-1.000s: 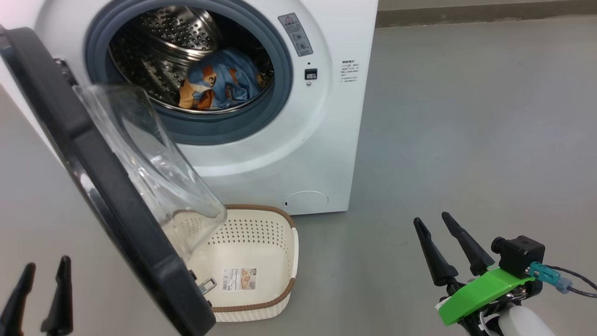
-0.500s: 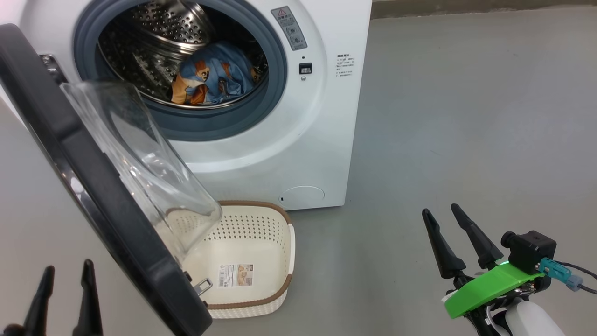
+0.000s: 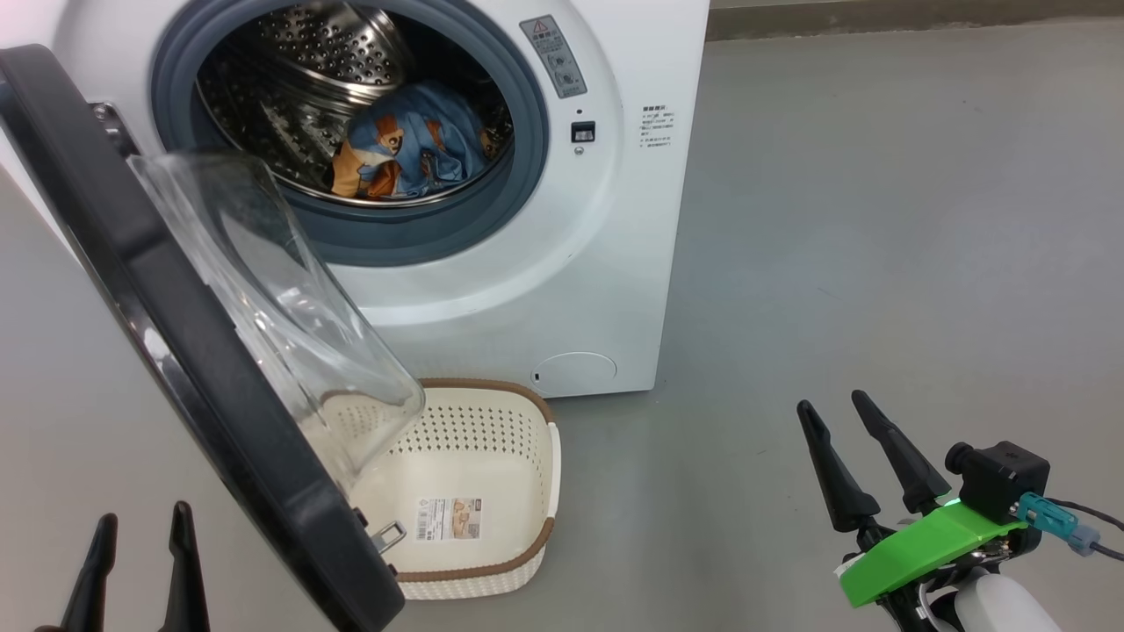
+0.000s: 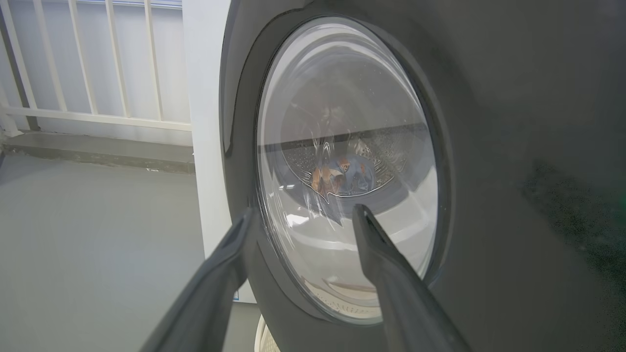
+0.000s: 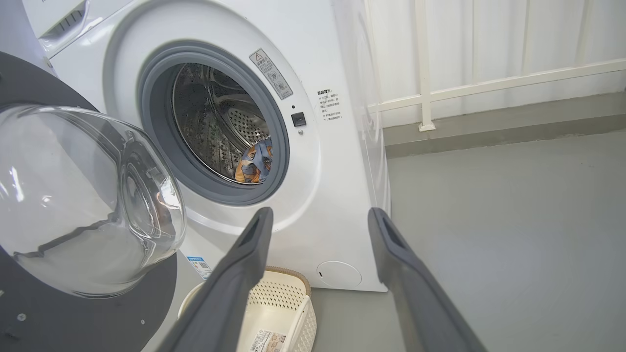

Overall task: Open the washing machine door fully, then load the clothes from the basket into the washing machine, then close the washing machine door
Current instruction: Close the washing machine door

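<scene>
The white washing machine stands with its black washing machine door swung out to the left, the clear glass bowl bulging over the basket. The light blue bear-print clothes lie inside the steel drum, also seen as clothes. The cream basket sits on the floor below the opening with only its label showing inside. My left gripper is open behind the door, its fingertips close to the door's outer face. My right gripper hangs open over the bare floor, right of the machine.
Grey floor stretches to the right of the machine. A white railing on a low kerb runs behind it. The open door stands between my left gripper and the basket.
My left gripper has shifted right, closer to the door's outer face. The head view swayed a little. Door, basket and clothes stay where they were.
</scene>
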